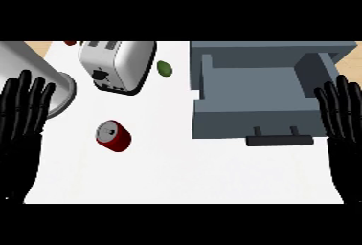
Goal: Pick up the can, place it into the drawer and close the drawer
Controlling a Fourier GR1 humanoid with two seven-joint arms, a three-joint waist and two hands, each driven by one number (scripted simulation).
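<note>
While both hands are resting with fingers straight and spread at the edges of the view, the small red metal can [113,135] is standing upright on the white counter [191,177], silver lid showing toward eleven o'clock. From the black left hand [25,103], sitting at nine o'clock in the view, the can is standing off toward three o'clock, near but clearly apart. The black right hand [343,110] is waiting at three o'clock, well apart from the can, just beside the open grey box-shaped drawer [212,119] with its dark bar handle [279,140]. So the left hand is looking the nearer one for the pickup, though the carry would then be crossing to the drawer at two o'clock. Neither hand is holding anything. The chrome toaster [118,62] is standing at twelve o'clock from the can, a small green fruit [164,68] beside it.
</note>
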